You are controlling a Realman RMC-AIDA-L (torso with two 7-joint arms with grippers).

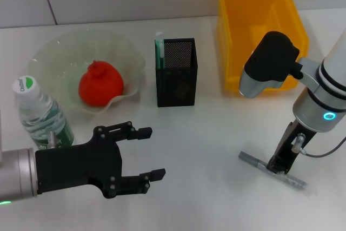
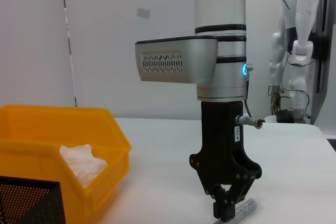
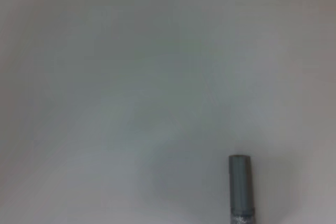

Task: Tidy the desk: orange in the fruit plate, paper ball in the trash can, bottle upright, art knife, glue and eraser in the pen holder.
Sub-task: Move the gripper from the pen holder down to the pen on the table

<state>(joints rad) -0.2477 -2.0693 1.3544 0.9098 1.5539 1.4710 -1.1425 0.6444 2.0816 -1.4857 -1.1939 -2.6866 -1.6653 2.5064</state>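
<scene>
The right tool [image 1: 280,165] is standing over the art knife [image 1: 273,170], which is lying flat on the table [image 1: 205,133], its jaws closing around the middle. The knife looks light, stiff and slim, so a mid-body grip suits it. The left tool [image 1: 145,153] is hovering open beside the bottle [image 1: 40,114].

Bare desk [image 1: 211,133] lies open at centre; pen holder [image 1: 176,72] at twelve o'clock, bottle [image 1: 40,114] at nine.
</scene>
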